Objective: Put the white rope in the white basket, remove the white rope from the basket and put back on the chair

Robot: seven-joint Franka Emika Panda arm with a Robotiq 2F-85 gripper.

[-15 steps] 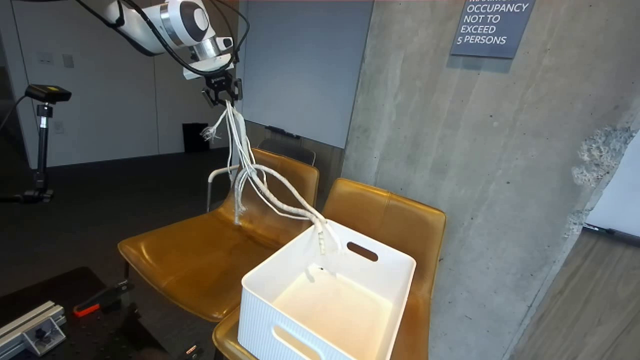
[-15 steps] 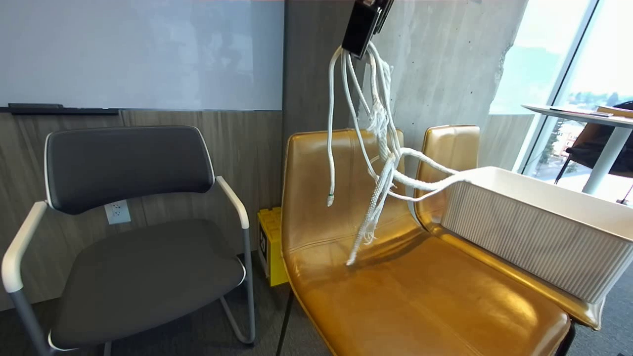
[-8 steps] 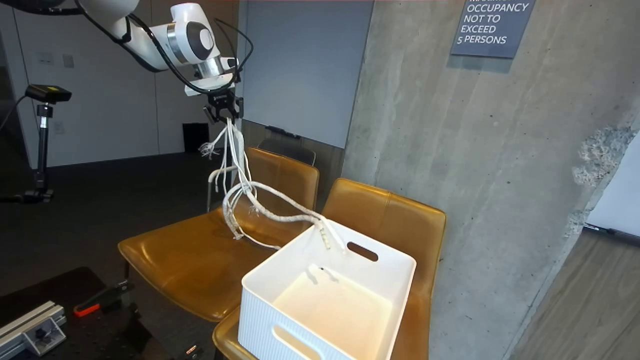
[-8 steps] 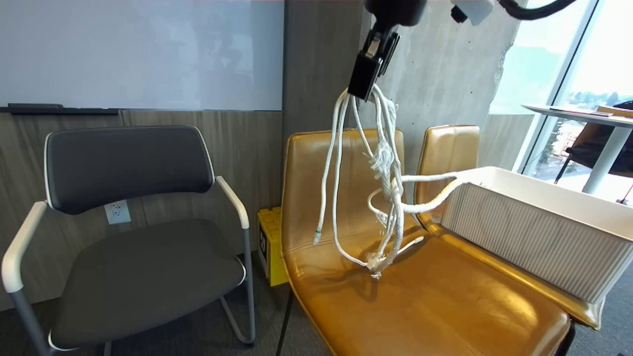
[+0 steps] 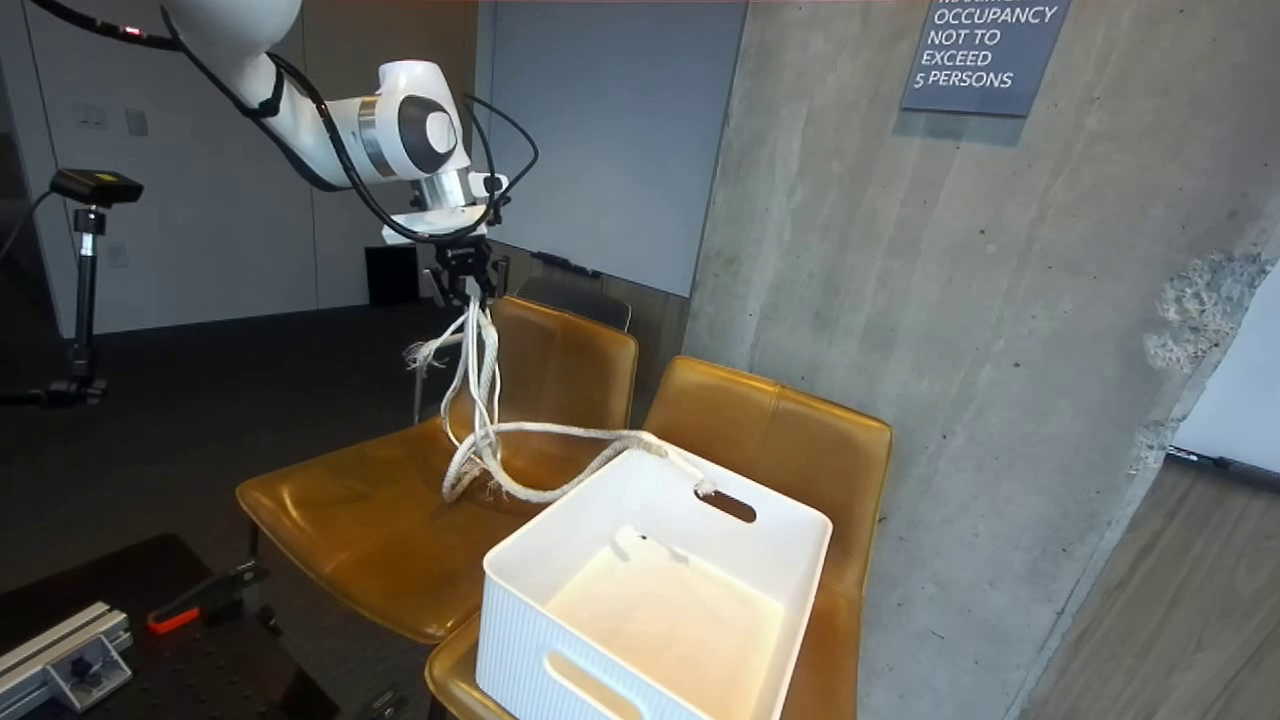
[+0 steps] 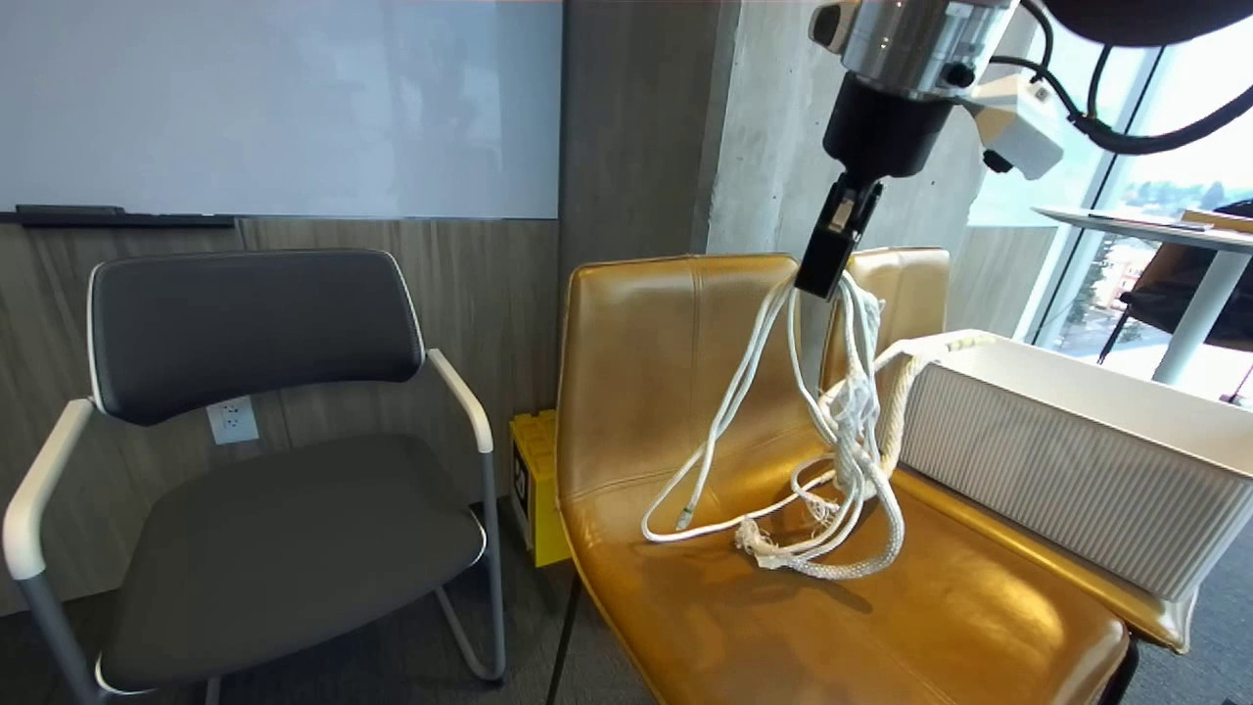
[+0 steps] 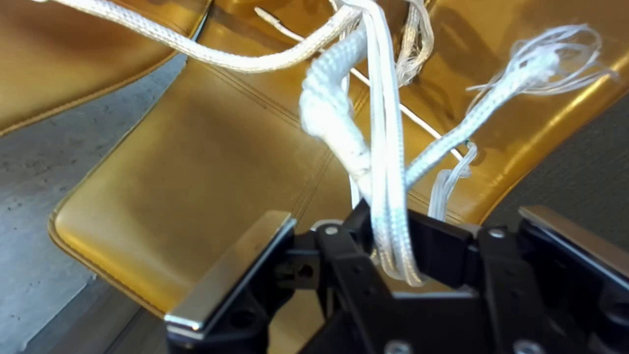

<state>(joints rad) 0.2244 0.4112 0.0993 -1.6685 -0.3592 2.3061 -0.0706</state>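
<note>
Grey armchair (image 6: 255, 323): Stood at the far left in an exterior view, outside the job.
Tan chair (image 6: 940, 627): Offered the likely landing place; mid-seat looked safest, well in from the edge.
White rope (image 6: 854, 431): Hung in loops over that seat, the lowest ones at or just above it; contact could not be told. The step appeared to be the return to the chair, best served by lowering slowly so the loops could pile.
Fingers (image 6: 827, 257): Gripped a bundle of strands pinched between them, as the wrist view showed. Release seemed wise only once the far end was free.
White basket (image 6: 1057, 480): Sat on a second tan chair (image 6: 910, 294) with thick rope lengths draped over its rim, one end by the handle slot (image 5: 727, 505). Drawing the bundle gently away promised a clean exit; a hard tug risked a snag or a shifted basket.
</note>
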